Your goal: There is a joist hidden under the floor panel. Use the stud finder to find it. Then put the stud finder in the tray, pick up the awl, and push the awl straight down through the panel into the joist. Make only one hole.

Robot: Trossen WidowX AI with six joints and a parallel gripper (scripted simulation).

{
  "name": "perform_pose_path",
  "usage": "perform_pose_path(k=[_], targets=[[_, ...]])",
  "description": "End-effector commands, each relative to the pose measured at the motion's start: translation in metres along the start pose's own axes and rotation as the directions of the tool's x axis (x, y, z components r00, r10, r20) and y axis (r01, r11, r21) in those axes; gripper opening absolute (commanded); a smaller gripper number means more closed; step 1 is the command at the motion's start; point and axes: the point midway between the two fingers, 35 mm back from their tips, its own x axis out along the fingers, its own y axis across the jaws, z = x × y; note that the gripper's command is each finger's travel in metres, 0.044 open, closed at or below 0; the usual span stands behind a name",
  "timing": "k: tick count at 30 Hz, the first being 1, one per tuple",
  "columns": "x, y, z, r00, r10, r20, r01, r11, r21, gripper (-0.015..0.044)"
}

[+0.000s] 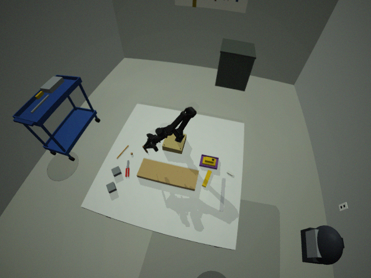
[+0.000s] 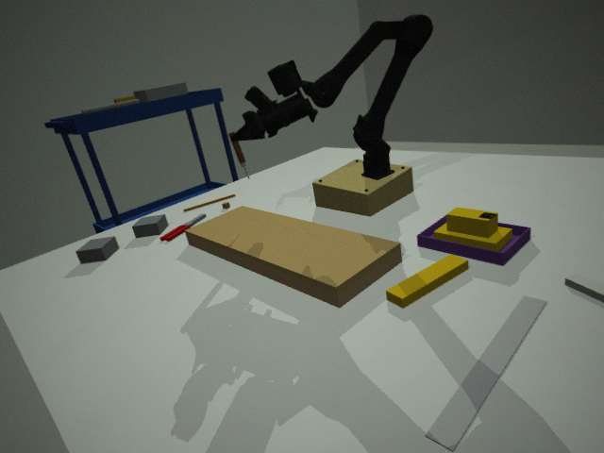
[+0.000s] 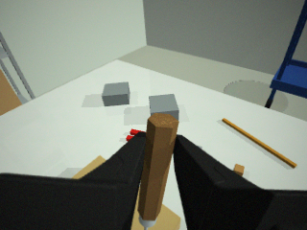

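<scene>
My gripper (image 1: 145, 146) (image 2: 235, 138) (image 3: 159, 140) is shut on the awl's wooden handle. The awl (image 2: 239, 151) (image 3: 158, 168) hangs in the air, slightly tilted, with its thin metal tip pointing down, behind the panel's left end in the exterior view. The tan floor panel (image 1: 166, 175) (image 2: 293, 248) lies flat in front of the arm's base; the joist is hidden. The yellow stud finder (image 1: 208, 160) (image 2: 472, 223) sits in the purple tray (image 1: 200, 164) (image 2: 516, 244), right of the panel.
Red-handled pliers (image 1: 127, 170) (image 2: 180, 230), two grey blocks (image 1: 116, 171) (image 1: 111, 187), an orange stick (image 1: 122, 152) and a small brown cube (image 1: 131, 153) lie left of the panel. A yellow bar (image 1: 206, 178) (image 2: 428, 281) and a flat clear strip (image 2: 493, 365) lie to its right.
</scene>
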Motion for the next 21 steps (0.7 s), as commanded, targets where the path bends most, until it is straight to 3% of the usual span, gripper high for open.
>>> perform_pose_path(k=[1, 21], targets=[[0.002, 0.015, 0.004, 1.000, 0.012, 0.022, -0.013, 1.000, 0.018, 0.0000], [0.000, 0.082, -0.021, 0.999, 0.026, 0.042, -0.025, 0.999, -0.026, 0.0000]])
